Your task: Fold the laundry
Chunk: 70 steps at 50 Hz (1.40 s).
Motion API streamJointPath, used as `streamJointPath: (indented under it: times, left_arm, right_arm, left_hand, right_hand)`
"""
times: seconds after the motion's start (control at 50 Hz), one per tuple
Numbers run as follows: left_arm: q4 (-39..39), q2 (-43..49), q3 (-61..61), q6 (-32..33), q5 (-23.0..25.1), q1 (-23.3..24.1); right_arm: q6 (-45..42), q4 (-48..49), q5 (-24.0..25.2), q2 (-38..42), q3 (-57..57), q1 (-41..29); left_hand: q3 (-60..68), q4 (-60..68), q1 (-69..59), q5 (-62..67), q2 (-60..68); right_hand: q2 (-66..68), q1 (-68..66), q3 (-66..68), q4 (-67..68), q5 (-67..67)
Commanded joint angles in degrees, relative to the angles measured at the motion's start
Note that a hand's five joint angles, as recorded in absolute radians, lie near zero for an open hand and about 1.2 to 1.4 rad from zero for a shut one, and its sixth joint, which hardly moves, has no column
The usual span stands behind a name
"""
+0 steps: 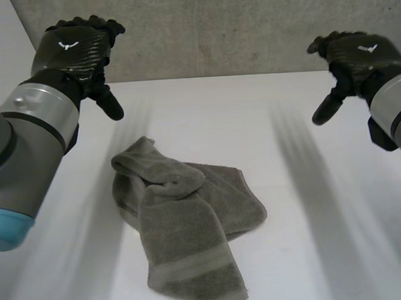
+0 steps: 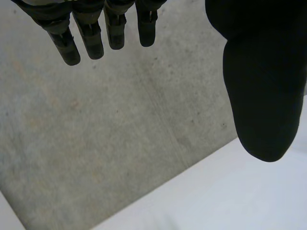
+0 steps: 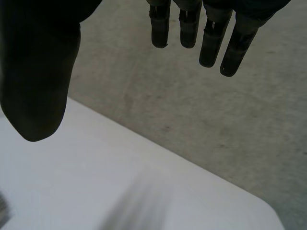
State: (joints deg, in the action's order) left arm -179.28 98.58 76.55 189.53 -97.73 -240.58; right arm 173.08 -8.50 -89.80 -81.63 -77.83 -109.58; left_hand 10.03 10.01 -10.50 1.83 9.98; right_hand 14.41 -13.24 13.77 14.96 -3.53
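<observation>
A crumpled grey-green terry towel [image 1: 184, 221] lies on the white tabletop [image 1: 313, 251]. The left robot hand [image 1: 77, 49] at its 11 o'clock and the right robot hand [image 1: 353, 54] at its 2 o'clock hover well apart from it, fingers relaxed, grasping nothing.

On table [image 1: 327, 251]: towel [image 1: 184, 221] at middle, nearer me. My left hand [image 1: 74, 48] over far-left edge, right hand [image 1: 358, 56] over far-right edge; both well apart from towel.

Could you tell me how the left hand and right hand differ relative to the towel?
The left hand hovers just beyond the towel's far end; the right hand hangs well off to its side. The left hand's thumb points toward the towel, the right hand's toward bare table. Both are open, holding nothing.
</observation>
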Motion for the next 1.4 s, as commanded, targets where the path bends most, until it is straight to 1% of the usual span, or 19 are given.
streamJointPath:
  times: [0.02, 0.4, 0.54, 0.58, 0.62, 0.64, 0.66, 0.68, 0.72, 0.74, 0.76, 0.82, 0.86, 0.88, 0.92, 1.02, 1.3, 1.36, 1.4]
  left_arm:
    - [4.9, 0.0, -2.5, -4.2, 0.4, -3.7]
    - [8.7, 0.1, -3.6, -4.0, 1.1, -4.0]
    - [8.1, 0.2, -3.0, -3.7, 1.6, -4.0]
    - [7.4, 0.2, -2.8, -3.7, 2.5, -4.2]
    - [5.6, 1.3, -2.7, -3.4, 6.6, -5.4]
    - [5.6, 1.3, -2.7, -3.4, 6.6, -5.4]
    - [5.1, 2.2, -2.5, -3.3, 8.7, -6.2]
    - [5.1, 2.2, -2.5, -3.3, 8.7, -6.2]
    - [5.0, 5.9, -2.6, -3.0, 12.6, -7.5]
    - [5.0, 5.9, -2.6, -3.0, 12.7, -7.5]
    - [5.0, 8.1, -2.8, -2.2, 14.6, -8.1]
    - [4.9, 10.2, -2.8, -0.1, 16.3, -8.6]
    - [4.8, 13.6, -2.8, 5.7, 18.4, -9.5]
    - [4.8, 13.7, -2.8, 5.8, 18.4, -9.5]
    - [4.6, 16.5, -2.6, 11.9, 19.6, -10.7]
    - [4.6, 20.4, -2.4, 17.8, 20.7, -12.7]
    - [0.6, 26.0, -0.6, 19.1, 22.9, -13.5]
    - [0.0, 26.4, -0.2, 19.1, 22.9, -13.5]
    - [-0.6, 26.5, 0.5, 19.1, 23.0, -13.4]
  right_arm:
    - [0.2, -1.2, -4.7, 0.2, 2.2, 0.1]
    - [0.1, 1.7, -3.9, -2.9, 1.4, 0.0]
    - [-0.1, 0.6, -1.5, -2.9, 1.7, 0.0]
    - [-0.3, -0.7, -0.4, -2.8, 1.7, -0.1]
    - [-0.3, -2.6, 1.1, -2.7, 1.7, -0.2]
    - [0.2, -4.7, 2.8, -2.6, 1.8, -0.4]
    - [0.2, -4.8, 2.8, -2.6, 1.8, -0.4]
    - [0.5, -6.7, 4.6, -2.3, 1.9, -1.1]
    - [2.2, -9.0, 7.3, -0.9, 1.9, -4.0]
    - [2.2, -9.0, 7.4, -0.9, 1.9, -4.1]
    - [3.6, -9.2, 8.1, 0.1, 1.6, -5.5]
    - [6.1, -9.4, 8.8, 2.0, 0.6, -7.6]
    - [7.2, -9.6, 8.8, 3.1, -0.2, -8.3]
    - [8.0, -9.4, 8.9, 4.4, -1.1, -9.4]
    - [8.4, -9.1, 8.9, 5.6, -2.1, -11.0]
    - [8.6, -6.5, 8.4, 8.5, -4.8, -15.2]
    - [6.9, 5.9, 8.2, 16.9, -11.0, -21.6]
    - [4.7, 7.9, 8.2, 18.6, -11.6, -22.0]
    - [3.4, 8.3, 8.3, 19.5, -11.8, -22.0]
  left_hand:
    - [0.5, 0.5, 0.0, -1.3, 0.6]
    - [0.9, 0.9, -0.4, -0.9, 0.9]
    - [0.7, 0.7, -0.2, -1.1, 0.7]
    - [0.7, 0.7, -0.2, -1.1, 0.7]
    - [0.7, 0.7, -0.2, -1.1, 0.7]
    - [0.7, 0.7, -0.2, -1.1, 0.7]
    - [0.7, 0.7, -0.2, -1.1, 0.7]
    - [0.7, 0.7, -0.2, -1.1, 0.7]
    - [1.2, 1.2, -0.7, -0.6, 1.2]
    - [1.2, 1.2, -0.7, -0.6, 1.2]
    - [1.2, 1.2, -0.7, -0.6, 1.2]
    - [1.2, 1.2, -0.7, -0.6, 1.2]
    - [0.9, 0.9, -0.4, -0.9, 0.9]
    - [0.9, 0.9, -0.4, -0.9, 0.9]
    - [0.7, 0.7, -0.2, -1.1, 0.7]
    - [0.7, 0.7, -0.2, -1.1, 0.7]
    - [3.0, 3.1, -2.6, 1.2, 3.1]
    - [6.2, 6.3, -5.8, 4.4, 6.3]
    - [14.6, 14.6, -14.1, 12.8, 14.6]
  right_hand:
    - [-4.4, 3.2, -3.8, -5.0, 3.5]
    - [-4.4, 3.2, -3.8, -5.0, 3.5]
    - [-4.4, 3.2, -3.8, -5.0, 3.5]
    - [-4.4, 3.2, -3.8, -5.0, 3.5]
    - [-4.4, 3.2, -3.8, -5.0, 3.5]
    - [-4.4, 3.2, -3.8, -5.0, 3.5]
    - [-4.4, 3.2, -3.8, -5.0, 3.5]
    - [-4.4, 3.2, -3.8, -5.0, 3.5]
    - [-4.4, 3.2, -3.8, -5.0, 3.5]
    - [-4.4, 3.2, -3.8, -5.0, 3.5]
    - [-4.4, 3.2, -3.8, -5.0, 3.5]
    - [-4.4, 3.2, -3.8, -5.0, 3.5]
    - [-4.4, 3.2, -3.8, -5.0, 3.5]
    - [-4.4, 3.2, -3.8, -5.0, 3.5]
    - [-4.4, 3.2, -3.8, -5.0, 3.5]
    - [-4.4, 3.2, -3.8, -5.0, 3.5]
    - [-4.4, 3.2, -3.8, -5.0, 3.5]
    - [-4.2, 3.0, -3.5, -4.7, 3.3]
    - [-2.0, 0.8, -1.4, -2.5, 1.1]
